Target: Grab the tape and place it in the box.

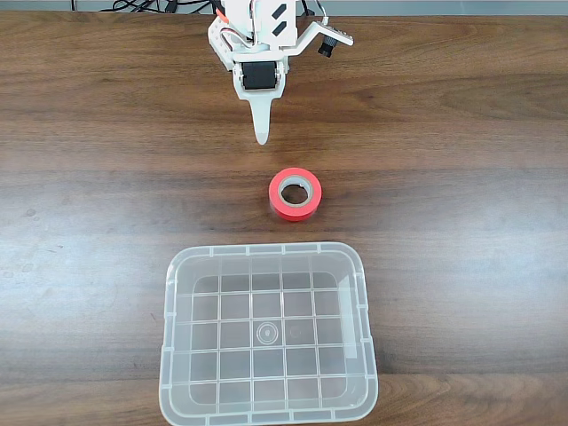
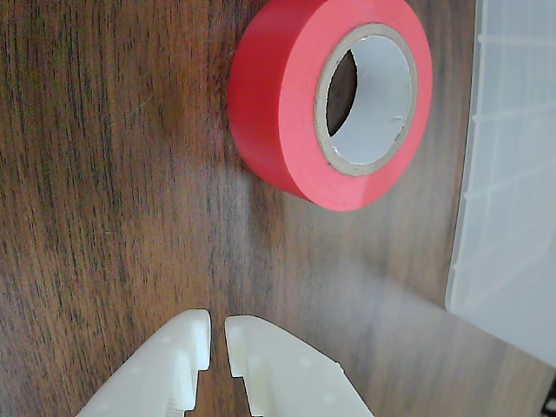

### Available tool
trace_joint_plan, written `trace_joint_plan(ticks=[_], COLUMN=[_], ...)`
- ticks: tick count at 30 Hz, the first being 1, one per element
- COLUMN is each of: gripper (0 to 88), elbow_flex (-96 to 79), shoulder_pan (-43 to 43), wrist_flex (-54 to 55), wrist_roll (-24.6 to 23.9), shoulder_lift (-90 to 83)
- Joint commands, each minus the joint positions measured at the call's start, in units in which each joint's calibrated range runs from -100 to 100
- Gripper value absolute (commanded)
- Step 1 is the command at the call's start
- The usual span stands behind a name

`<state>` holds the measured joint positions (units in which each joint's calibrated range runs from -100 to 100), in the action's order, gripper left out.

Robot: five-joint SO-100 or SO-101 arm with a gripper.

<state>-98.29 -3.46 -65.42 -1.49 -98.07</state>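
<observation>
The tape (image 1: pixel 295 193) is a small red-orange roll with a grey-beige core, lying flat on the wooden table; the wrist view shows the tape (image 2: pixel 295 113) close up at the top. The box (image 1: pixel 267 333), a clear plastic bin with a grid bottom, stands empty just in front of the roll, and its rim (image 2: pixel 512 174) fills the right edge of the wrist view. My white gripper (image 1: pixel 261 133) hangs behind the roll, a short gap away and slightly left of it. In the wrist view the gripper (image 2: pixel 217 334) has its fingertips almost together, holding nothing.
The brown wooden table (image 1: pixel 98 177) stretches bare to the left and right of the roll and the bin. Black cables (image 1: pixel 151 7) lie along the far edge behind the arm's base.
</observation>
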Motion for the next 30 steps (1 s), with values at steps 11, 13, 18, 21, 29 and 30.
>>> trace_joint_plan(ticks=[11,13,18,21,29,30], gripper=[1.3,1.3,1.3,1.3,1.3,1.3], elbow_flex=[0.65,0.65,0.65,0.65,0.65,0.65], shoulder_pan=[-0.42,-0.42,-0.42,-0.42,-0.42,-0.42], wrist_flex=[0.53,0.53,0.53,0.53,0.61,0.61], wrist_roll=[-0.41,-0.41,-0.41,-0.41,-0.41,-0.41], shoulder_lift=[-0.8,-0.8,-0.8,-0.8,-0.8,-0.8])
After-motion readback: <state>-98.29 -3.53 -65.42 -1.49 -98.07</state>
